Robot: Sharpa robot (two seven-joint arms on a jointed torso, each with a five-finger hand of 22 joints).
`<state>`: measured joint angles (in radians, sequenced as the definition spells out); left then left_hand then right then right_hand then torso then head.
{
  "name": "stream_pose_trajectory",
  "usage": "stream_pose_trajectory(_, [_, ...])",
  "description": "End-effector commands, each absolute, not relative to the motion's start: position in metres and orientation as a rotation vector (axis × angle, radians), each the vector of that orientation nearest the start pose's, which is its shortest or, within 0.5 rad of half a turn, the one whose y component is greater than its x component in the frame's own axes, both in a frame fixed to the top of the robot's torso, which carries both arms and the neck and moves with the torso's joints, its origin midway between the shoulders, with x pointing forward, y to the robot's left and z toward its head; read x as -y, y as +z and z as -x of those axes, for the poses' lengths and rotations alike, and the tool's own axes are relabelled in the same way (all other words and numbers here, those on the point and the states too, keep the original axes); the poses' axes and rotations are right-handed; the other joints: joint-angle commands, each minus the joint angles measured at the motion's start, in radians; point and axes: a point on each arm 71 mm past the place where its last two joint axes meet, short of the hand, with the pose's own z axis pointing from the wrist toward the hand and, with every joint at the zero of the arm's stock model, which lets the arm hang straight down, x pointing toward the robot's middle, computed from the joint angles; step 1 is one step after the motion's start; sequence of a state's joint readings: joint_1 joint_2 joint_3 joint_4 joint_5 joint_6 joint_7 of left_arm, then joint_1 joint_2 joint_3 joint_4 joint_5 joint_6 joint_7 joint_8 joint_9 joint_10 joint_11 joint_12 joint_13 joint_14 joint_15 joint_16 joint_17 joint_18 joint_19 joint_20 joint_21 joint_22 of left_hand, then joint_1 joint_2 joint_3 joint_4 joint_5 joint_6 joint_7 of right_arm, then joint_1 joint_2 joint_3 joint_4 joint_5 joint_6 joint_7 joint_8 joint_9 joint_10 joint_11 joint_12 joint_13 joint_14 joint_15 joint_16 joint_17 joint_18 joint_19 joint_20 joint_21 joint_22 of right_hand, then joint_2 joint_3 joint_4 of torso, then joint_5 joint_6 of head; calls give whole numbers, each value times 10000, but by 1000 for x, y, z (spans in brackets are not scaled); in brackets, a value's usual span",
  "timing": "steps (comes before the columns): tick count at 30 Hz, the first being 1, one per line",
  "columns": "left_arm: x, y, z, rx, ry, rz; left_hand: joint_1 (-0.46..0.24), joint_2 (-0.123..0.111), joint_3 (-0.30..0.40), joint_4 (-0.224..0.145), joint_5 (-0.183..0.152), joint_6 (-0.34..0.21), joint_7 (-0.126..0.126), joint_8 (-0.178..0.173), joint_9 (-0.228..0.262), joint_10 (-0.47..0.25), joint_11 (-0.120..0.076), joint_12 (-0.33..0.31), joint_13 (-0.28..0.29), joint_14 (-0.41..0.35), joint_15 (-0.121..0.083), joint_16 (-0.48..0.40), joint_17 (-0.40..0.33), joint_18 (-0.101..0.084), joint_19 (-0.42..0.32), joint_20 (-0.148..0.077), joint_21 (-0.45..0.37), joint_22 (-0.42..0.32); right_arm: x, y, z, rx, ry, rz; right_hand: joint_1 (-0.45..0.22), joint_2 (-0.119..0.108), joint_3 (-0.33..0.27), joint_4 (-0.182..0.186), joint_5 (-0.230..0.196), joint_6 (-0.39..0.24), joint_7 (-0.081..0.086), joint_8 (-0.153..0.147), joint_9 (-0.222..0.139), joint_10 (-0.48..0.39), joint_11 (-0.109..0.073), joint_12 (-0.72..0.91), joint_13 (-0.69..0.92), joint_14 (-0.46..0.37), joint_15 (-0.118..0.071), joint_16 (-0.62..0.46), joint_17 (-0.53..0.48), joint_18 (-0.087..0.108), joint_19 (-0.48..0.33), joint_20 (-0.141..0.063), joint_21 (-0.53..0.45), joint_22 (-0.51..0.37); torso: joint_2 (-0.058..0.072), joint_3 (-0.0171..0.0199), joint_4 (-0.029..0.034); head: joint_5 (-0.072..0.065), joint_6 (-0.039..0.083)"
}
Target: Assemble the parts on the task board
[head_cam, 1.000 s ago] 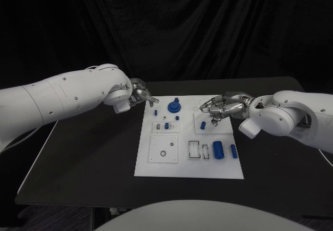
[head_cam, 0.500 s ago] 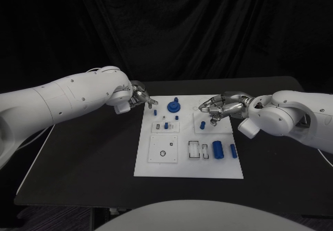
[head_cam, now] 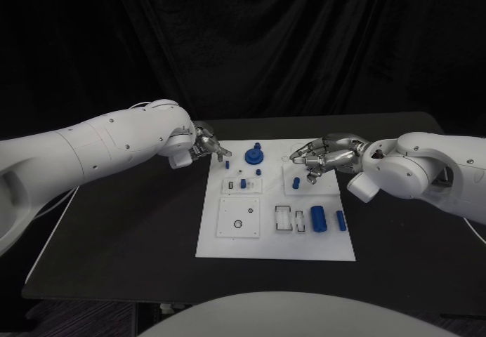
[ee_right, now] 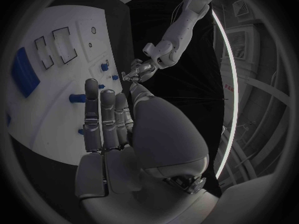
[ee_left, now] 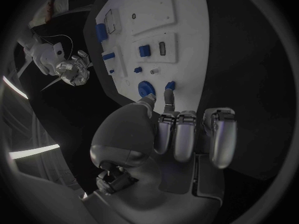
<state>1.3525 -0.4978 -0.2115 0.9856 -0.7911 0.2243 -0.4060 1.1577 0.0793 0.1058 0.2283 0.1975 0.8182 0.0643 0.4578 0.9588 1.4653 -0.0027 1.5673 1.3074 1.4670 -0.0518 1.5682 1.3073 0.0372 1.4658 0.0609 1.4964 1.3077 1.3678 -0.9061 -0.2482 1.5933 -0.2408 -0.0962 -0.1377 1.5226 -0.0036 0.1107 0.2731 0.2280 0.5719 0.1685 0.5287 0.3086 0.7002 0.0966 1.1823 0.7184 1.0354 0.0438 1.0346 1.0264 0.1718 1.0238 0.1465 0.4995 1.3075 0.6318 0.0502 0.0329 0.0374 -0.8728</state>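
Hands poised at the task board's far corners, nothing yet lifted.

Left hand [head_cam: 206,146] hovered at the far left corner of the task board [head_cam: 243,242], its fingers curled in loosely and, as far as the views showed, holding nothing, fingertips near a small blue peg [head_cam: 227,163]. The board lay mid-worktop [head_cam: 121,232]; on it stood a blue knob [head_cam: 253,155] at the far edge, small parts below it, and a blue cylinder [head_cam: 318,217] near its right edge. Right hand [head_cam: 322,157] hung over the far right corner, fingers bent and apart, empty. The risk I judged: either hand, closing on so small a piece, could knock it flat or nudge the board, since the fingers are bulky beside the parts.
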Motion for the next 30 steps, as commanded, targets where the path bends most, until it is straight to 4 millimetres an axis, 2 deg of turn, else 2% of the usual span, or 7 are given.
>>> stream_pose_trajectory(1, [-193,-227,-564,-24059,-4504,3494,-43,17,-17,12,-40,-9,58,-36,21,1055,48,35,2634,1038,33,26,2635,-49,127,28,-52,1735,215,-205,-461,-21588,11505,-9283,5,105,-12,72,52,54,90,43,-9,-7,24,37,-17,65,-5,53,-3,100,46,47,-20,150,-10,0,13,-21,2])
stream_pose_trajectory(15, [-191,-233,-564,-24052,-4641,3510,11,47,-14,-8,-14,-89,91,-127,48,1055,76,35,2634,1038,56,26,2635,-24,45,49,-128,1670,215,-205,-461,-21689,11498,-9264,5,112,-11,75,55,57,90,51,-22,-5,25,44,-25,87,-5,79,5,100,52,47,-17,151,-11,2,5,18,2])
stream_pose_trajectory(21, [-191,-235,-565,-24056,-4680,3508,-26,77,-60,61,-84,-252,183,-421,-38,1055,152,35,2634,1038,119,26,2635,-8,-15,100,-189,1631,214,-206,-461,-21819,11488,-9242,3,115,-12,78,56,58,91,55,-31,-5,25,49,-30,91,-5,86,1,100,56,47,-16,151,-10,3,6,17,2])
stream_pose_trajectory(30, [-190,-237,-565,-24071,-4670,3537,50,114,-41,30,-37,-293,234,-655,-128,1055,203,35,2634,1038,170,26,2635,8,-70,147,-243,1596,214,-206,-461,-21863,11482,-9239,10,119,-9,74,60,59,89,58,-36,-6,24,50,-33,90,-5,87,-5,100,58,47,-15,151,-10,3,7,8,2])
